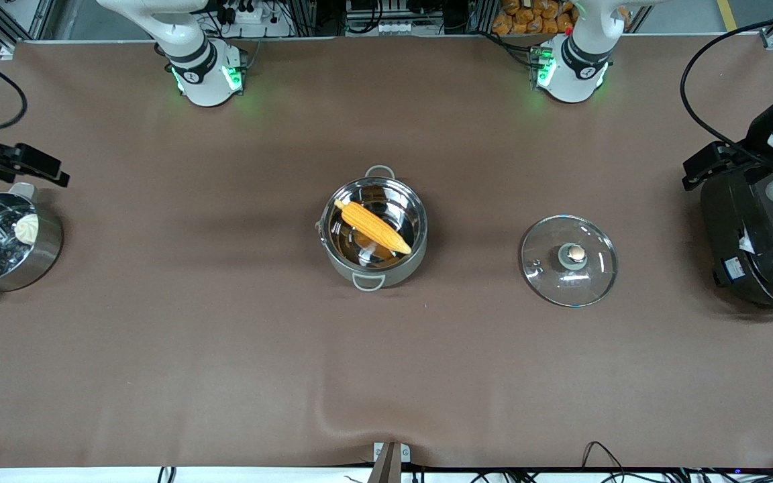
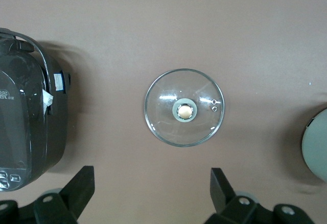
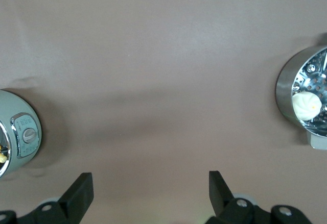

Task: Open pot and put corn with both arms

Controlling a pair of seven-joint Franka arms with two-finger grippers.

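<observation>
Resting: corn [image 1: 373,227] in pot [image 1: 373,231], long axis 10-to-4 o'clock
lid [image 1: 569,260]: on table [image 1: 225,349], toward left arm's end
left end effector [image 2: 152,196]: fingers apart, over lid
right end effector [image 3: 150,196]: fingers apart, over bare table
judgement: task looks done

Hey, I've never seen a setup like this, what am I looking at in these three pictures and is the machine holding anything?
Two white robot arms are bolted to a brown table. One picture looks down from a high camera facing them; the other two come from cameras on each arm's wrist.

At mid-table sits the pot, open, with the corn inside. Its glass lid lies flat on the table toward the left arm's end, near a black cooker. A steel steamer pot with a white bun is at the right arm's end.

The left claw hangs open over the table beside the lid; the right claw is open over bare table. Neither holds anything.
</observation>
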